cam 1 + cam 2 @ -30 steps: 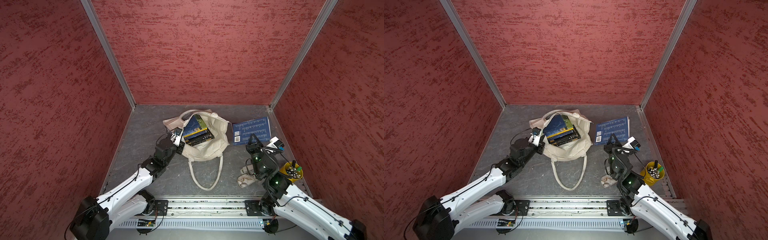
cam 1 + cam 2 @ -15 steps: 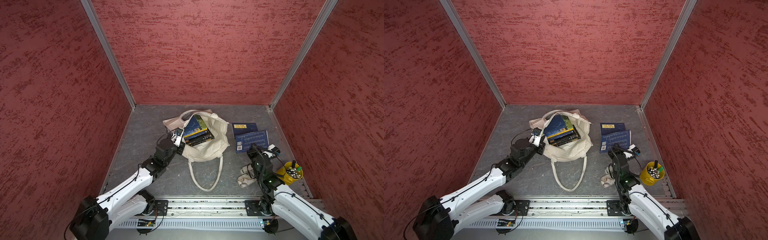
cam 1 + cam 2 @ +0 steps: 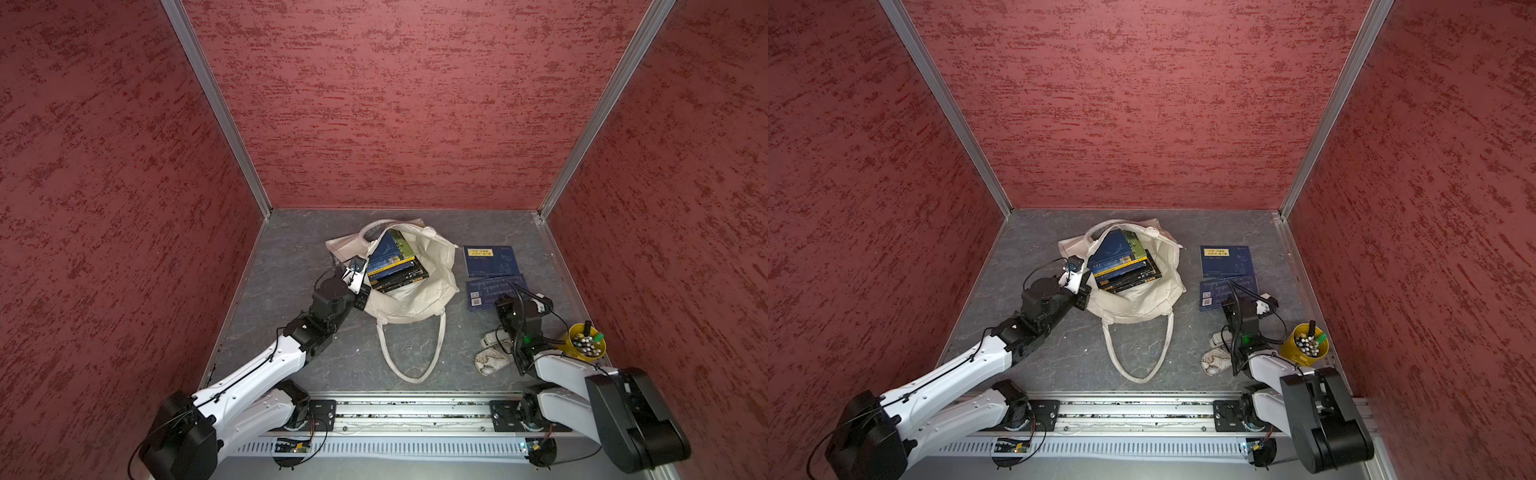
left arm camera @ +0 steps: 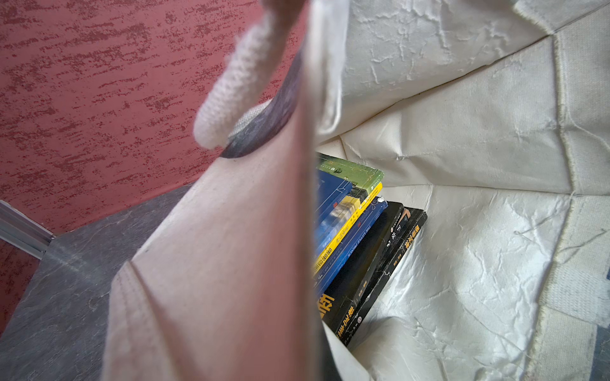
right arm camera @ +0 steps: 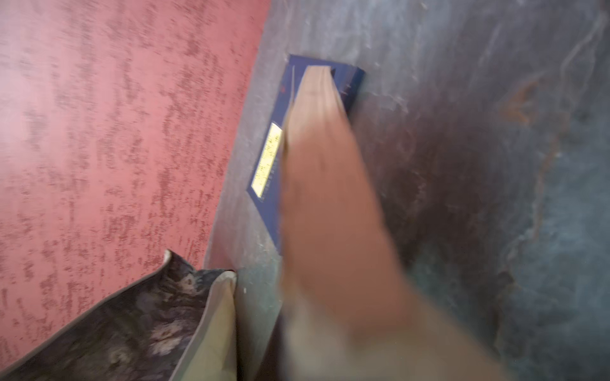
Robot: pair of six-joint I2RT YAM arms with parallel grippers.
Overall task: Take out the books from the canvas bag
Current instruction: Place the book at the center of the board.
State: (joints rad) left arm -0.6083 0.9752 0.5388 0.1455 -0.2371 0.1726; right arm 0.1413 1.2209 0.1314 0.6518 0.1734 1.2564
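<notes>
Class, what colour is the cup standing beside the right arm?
Yellow; the cup shows best in a top view.

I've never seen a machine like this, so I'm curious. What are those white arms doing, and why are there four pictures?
It's a two-armed robot, and each arm ends in a claw. Two pictures look down from above; two come from small cameras on the wrists. On the grey table lie a canvas bag with books inside, a yellow-labelled blue book, a patterned pouch and a yellow cup of pens. The left claw pinches the bag's edge, holding it open. The right claw grips a second blue book.
</notes>
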